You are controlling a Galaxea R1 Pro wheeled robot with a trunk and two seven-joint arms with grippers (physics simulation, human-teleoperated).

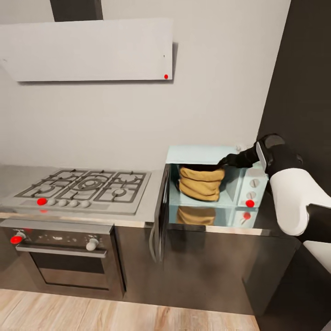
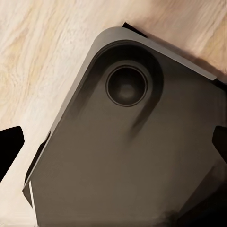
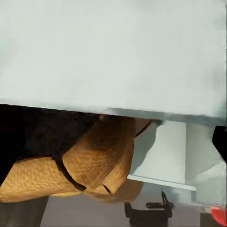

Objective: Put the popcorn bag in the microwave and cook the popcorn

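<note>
The pale mint-blue microwave (image 1: 250, 181) stands on the glossy grey countertop (image 1: 149, 209) with its dark glass door (image 1: 162, 211) swung wide open to the left. Inside its cavity sits the mustard-tan popcorn bag (image 1: 201, 183), leaning a little. My right gripper (image 1: 224, 162) reaches in at the cavity's upper right, by the bag's rolled rim. In the right wrist view the bag (image 3: 90, 161) lies close between the spread fingers, under the microwave's top (image 3: 113, 56). The gripper (image 3: 116, 142) looks open. The popcorn is hidden inside the sack. My left gripper (image 2: 115, 144) hangs open.
A steel gas hob (image 1: 87, 186) with a red knob lies left of the microwave, over a dark built-in oven (image 1: 59, 257). A white extractor hood (image 1: 87, 50) hangs above. A dark tall panel (image 1: 303, 82) stands right. Below the left gripper are my dark base (image 2: 126, 87) and wooden floor (image 2: 42, 56).
</note>
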